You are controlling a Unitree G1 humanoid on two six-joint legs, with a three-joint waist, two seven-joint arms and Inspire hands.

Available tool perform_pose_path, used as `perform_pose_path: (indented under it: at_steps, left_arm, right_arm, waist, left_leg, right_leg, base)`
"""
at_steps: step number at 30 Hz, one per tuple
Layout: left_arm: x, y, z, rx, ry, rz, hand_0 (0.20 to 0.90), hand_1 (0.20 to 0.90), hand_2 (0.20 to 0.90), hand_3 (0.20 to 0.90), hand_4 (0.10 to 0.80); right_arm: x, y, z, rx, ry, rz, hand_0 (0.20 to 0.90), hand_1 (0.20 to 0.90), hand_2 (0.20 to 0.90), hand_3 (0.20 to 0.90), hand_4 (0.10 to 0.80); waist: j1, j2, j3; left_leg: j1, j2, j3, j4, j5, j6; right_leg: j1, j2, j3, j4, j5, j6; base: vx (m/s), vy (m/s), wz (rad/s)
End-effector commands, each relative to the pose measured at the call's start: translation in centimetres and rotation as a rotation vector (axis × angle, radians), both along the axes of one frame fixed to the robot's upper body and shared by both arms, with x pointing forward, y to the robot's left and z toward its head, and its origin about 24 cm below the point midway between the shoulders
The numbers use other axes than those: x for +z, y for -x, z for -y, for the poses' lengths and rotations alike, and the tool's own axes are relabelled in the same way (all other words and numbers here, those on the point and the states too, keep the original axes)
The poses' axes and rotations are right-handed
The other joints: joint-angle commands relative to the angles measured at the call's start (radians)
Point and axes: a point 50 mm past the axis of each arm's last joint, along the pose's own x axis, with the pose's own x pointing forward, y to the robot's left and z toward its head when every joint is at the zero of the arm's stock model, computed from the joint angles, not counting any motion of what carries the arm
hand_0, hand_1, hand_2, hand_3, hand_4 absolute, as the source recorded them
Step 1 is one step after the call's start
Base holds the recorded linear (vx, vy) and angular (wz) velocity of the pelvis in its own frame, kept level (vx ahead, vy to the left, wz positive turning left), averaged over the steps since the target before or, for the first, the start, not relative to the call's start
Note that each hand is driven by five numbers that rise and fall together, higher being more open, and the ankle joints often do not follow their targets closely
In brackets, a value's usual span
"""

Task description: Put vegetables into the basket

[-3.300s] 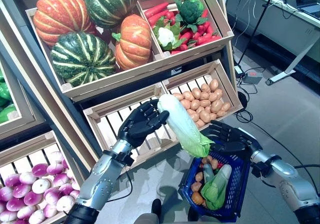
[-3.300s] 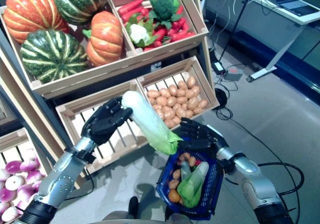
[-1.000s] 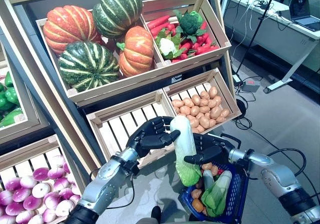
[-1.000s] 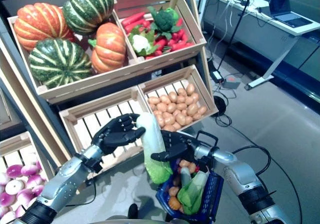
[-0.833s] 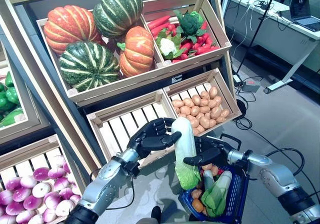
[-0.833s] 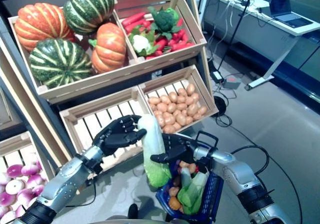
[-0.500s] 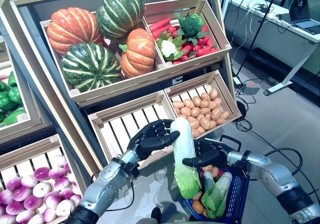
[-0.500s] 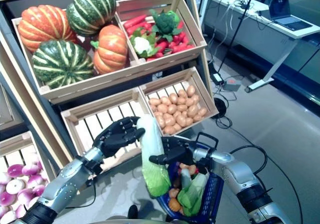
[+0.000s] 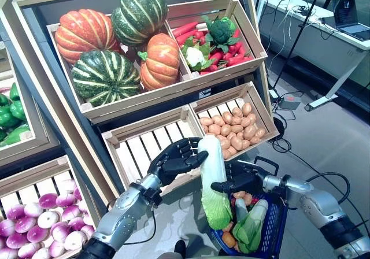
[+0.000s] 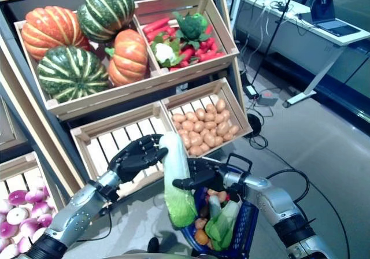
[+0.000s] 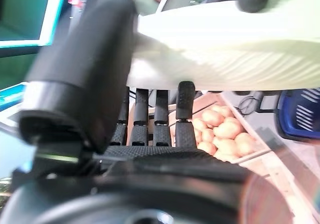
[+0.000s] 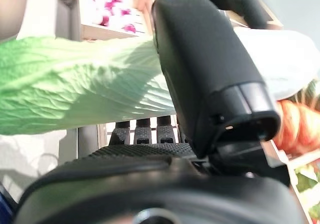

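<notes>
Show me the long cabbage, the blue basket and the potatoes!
cabbage (image 9: pixel 213 172): left eye view, its pale stalk.
blue basket (image 9: pixel 276 231): left eye view, its mesh wall.
potatoes (image 9: pixel 234 120): left eye view, middle of pile.

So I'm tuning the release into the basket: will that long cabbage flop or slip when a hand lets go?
The cabbage hangs upright between the left hand and right hand, so it probably keeps its shape. Its leafy lower end looks softer and may crumple. The smooth pale stalk could slide.

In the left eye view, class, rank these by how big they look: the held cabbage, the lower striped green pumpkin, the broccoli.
1. Striped green pumpkin
2. Cabbage, though nearer the camera, so unsure
3. Broccoli
</notes>
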Motion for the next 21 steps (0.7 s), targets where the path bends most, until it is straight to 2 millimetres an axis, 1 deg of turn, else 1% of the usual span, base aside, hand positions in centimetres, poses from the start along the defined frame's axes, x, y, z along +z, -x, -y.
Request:
perform_pose_path:
  at_steps: [1,2,3,4,8,10,11,13,15,21]
  left_arm:
    - [6.9,-1.9,0.0,0.007,0.137,0.370,0.900,0.900,0.900,0.900,0.800]
    - [6.9,-1.9,0.0,0.008,0.137,0.371,0.900,0.900,0.900,0.900,0.800]
    - [7.1,-1.9,-0.2,0.020,0.128,0.378,0.900,0.900,0.900,0.900,0.800]
    - [7.1,-1.9,-0.3,0.020,0.127,0.379,0.900,0.900,0.900,0.900,0.800]
    - [7.5,-1.7,-1.0,0.047,0.105,0.399,0.900,0.900,0.900,0.900,0.800]
    - [7.7,-1.7,-1.2,0.053,0.098,0.405,0.900,0.900,0.900,0.900,0.800]
    - [7.9,-1.7,-1.4,0.066,0.086,0.412,0.900,0.900,0.900,0.900,0.800]
    - [8.0,-1.7,-1.6,0.073,0.077,0.415,0.900,0.900,0.900,0.900,0.800]
    - [7.9,-1.6,-2.1,0.093,0.060,0.410,0.900,0.900,0.900,0.900,0.800]
    - [7.6,-1.4,-3.2,0.135,0.028,0.392,0.900,0.900,0.900,0.900,0.800]
  right_arm:
    - [1.7,-1.0,0.2,-0.106,-0.159,0.083,0.300,0.300,0.300,0.300,0.400]
    - [1.8,-1.0,0.4,-0.119,-0.157,0.089,0.300,0.300,0.300,0.300,0.400]
    - [2.2,-1.1,1.1,-0.168,-0.153,0.112,0.300,0.300,0.300,0.300,0.400]
    - [2.2,-1.0,1.2,-0.170,-0.153,0.112,0.300,0.300,0.300,0.300,0.400]
    - [2.8,-0.9,3.2,-0.295,-0.140,0.163,0.300,0.300,0.300,0.300,0.400]
    - [3.0,-0.9,3.7,-0.325,-0.137,0.176,0.300,0.300,0.300,0.300,0.400]
    - [3.3,-0.9,4.6,-0.380,-0.135,0.194,0.300,0.300,0.300,0.300,0.400]
    - [3.4,-0.9,5.1,-0.416,-0.135,0.207,0.300,0.300,0.300,0.300,0.400]
    - [3.7,-0.6,6.3,-0.496,-0.142,0.226,0.300,0.300,0.300,0.300,0.400]
    - [3.3,0.4,8.4,-0.654,-0.156,0.237,0.300,0.300,0.300,0.300,0.400]
  waist:
    - [0.001,-0.040,-0.068]
    - [0.000,-0.040,-0.067]
    - [-0.004,-0.039,-0.066]
    - [-0.005,-0.039,-0.066]
    - [-0.015,-0.039,-0.059]
    - [-0.018,-0.040,-0.056]
    - [-0.024,-0.041,-0.053]
    - [-0.028,-0.041,-0.051]
    - [-0.035,-0.041,-0.048]
    - [-0.049,-0.041,-0.045]
  left_leg:
    - [0.029,0.004,-0.003,0.002,-0.100,-0.033]
    - [0.030,0.004,-0.002,0.002,-0.100,-0.033]
    - [0.029,0.004,-0.001,0.002,-0.101,-0.032]
    - [0.029,0.004,0.000,0.002,-0.101,-0.032]
    - [0.027,0.007,0.008,0.002,-0.100,-0.033]
    - [0.026,0.008,0.009,0.002,-0.099,-0.033]
    - [0.023,0.009,0.012,0.002,-0.098,-0.033]
    - [0.022,0.009,0.014,0.002,-0.098,-0.033]
    - [0.020,0.010,0.019,0.002,-0.096,-0.032]
    - [0.013,0.011,0.029,0.002,-0.095,-0.031]
  right_leg:
    - [0.018,-0.054,0.008,0.001,0.011,0.051]
    - [0.018,-0.054,0.008,0.001,0.011,0.051]
    - [0.015,-0.054,0.011,0.001,0.012,0.052]
    - [0.015,-0.054,0.011,0.001,0.012,0.052]
    - [0.010,-0.052,0.018,0.001,0.015,0.053]
    - [0.008,-0.051,0.019,0.001,0.017,0.053]
    - [0.004,-0.050,0.022,0.001,0.019,0.053]
    - [0.002,-0.049,0.024,0.001,0.019,0.053]
    - [-0.002,-0.048,0.028,0.001,0.022,0.054]
    - [-0.012,-0.044,0.040,0.001,0.024,0.054]
  base:
    - [-0.031,-0.005,-0.01]
    - [-0.037,-0.004,-0.01]
    - [0.000,0.000,0.00]
    - [-0.035,-0.002,-0.01]
    - [-0.006,-0.001,-0.01]
    - [0.000,0.000,0.00]
    - [-0.029,-0.014,-0.04]
    - [-0.020,-0.010,-0.05]
    - [-0.008,-0.013,-0.09]
    - [0.016,-0.025,-0.08]
